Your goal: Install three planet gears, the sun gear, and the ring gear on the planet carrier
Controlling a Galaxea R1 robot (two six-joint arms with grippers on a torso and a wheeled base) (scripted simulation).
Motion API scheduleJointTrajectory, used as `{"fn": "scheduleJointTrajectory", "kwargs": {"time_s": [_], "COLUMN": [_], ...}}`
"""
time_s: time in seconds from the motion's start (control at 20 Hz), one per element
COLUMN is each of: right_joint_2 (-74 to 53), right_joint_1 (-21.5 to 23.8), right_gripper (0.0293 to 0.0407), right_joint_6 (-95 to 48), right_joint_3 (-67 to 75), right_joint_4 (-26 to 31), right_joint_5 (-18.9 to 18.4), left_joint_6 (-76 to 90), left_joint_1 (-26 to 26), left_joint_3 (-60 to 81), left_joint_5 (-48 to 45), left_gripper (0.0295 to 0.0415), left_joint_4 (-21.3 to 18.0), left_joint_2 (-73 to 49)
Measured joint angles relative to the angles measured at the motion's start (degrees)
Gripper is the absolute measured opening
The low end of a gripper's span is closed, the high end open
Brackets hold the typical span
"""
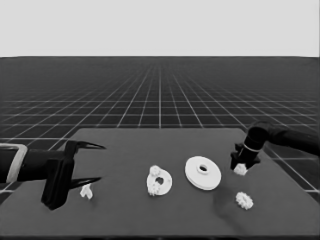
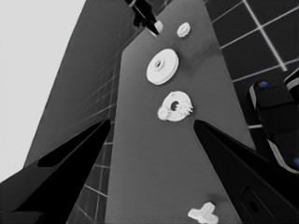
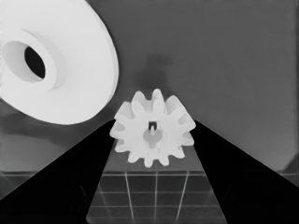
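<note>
My right gripper (image 1: 241, 167) is over the table's right side, shut on a small planet gear (image 1: 240, 170). In the right wrist view that gear (image 3: 153, 128) sits face-on between the two fingers of the right gripper (image 3: 154, 125). A second loose gear (image 1: 244, 200) lies nearer the front right. The ring gear, the larger round part (image 1: 203, 173), lies flat just left of the right gripper. Left of it is the planet carrier, the smaller round part (image 1: 159, 181), with two gears on it. My left gripper (image 1: 101, 163) waits open at the table's left end.
A thin white piece (image 1: 86, 191) lies on the table below the left gripper's fingers, not held. The table's right edge (image 1: 292, 180) runs close behind the right gripper. Dark machinery with blue lights (image 2: 275, 121) shows past the table's edge in the left wrist view.
</note>
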Motion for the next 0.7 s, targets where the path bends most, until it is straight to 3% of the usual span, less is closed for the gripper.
{"fn": "scheduleJointTrajectory", "kwargs": {"time_s": [0.05,0.15,0.25,0.5,0.6,0.7], "right_joint_2": [5.4,28.4,37.8,42.0,43.1,43.6], "right_joint_1": [0.0,0.0,0.0,0.0,-5.9,-8.0], "right_gripper": [0.0312,0.0313,0.0313,0.0313,0.0313,0.0313], "right_joint_6": [22.5,37.9,38.2,37.2,35.2,34.1], "right_joint_3": [10.9,8.5,0.7,-4.7,-8.1,-9.9], "right_joint_4": [-3.2,-3.7,-3.4,-3.3,-8.9,-10.7], "right_joint_5": [-2.8,-5.7,-5.8,-5.7,-3.9,-3.0], "left_joint_6": [0.0,0.0,0.0,0.0,0.0,0.0], "left_joint_1": [0.0,0.0,0.0,0.0,0.0,0.0], "left_joint_3": [0.0,0.0,0.0,0.0,0.0,0.0], "left_joint_5": [0.0,0.0,0.0,0.0,0.0,0.0], "left_gripper": [0.0385,0.0385,0.0385,0.0385,0.0385,0.0385], "left_joint_4": [0.0,0.0,0.0,0.0,0.0,0.0], "left_joint_2": [0.0,0.0,0.0,0.0,0.0,0.0]}}
